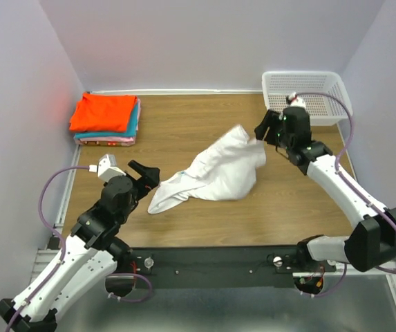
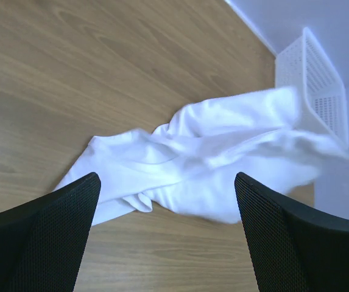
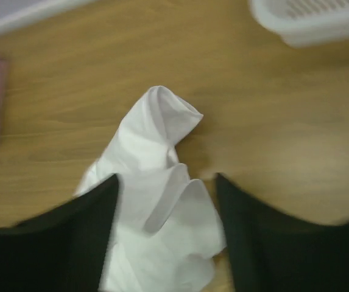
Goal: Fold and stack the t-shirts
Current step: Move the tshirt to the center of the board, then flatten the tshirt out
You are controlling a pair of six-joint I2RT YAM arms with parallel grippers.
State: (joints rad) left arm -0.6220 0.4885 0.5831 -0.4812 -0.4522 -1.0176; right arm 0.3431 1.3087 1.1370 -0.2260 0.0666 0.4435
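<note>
White t-shirt [image 1: 215, 173] lies crumpled mid bench [image 1: 184, 117], far corner up by right claw [image 1: 262, 133]. Mesh basket [image 1: 301, 75] at far-right corner; folded tees [image 1: 106, 117] stacked far-left corner, orange-red on top, teal and pink under. Right claw spread, cloth loose btwn fingers, not pinched. Left claw [image 1: 148, 177] spread wide, hovering just off shirt's near-left end.
</note>
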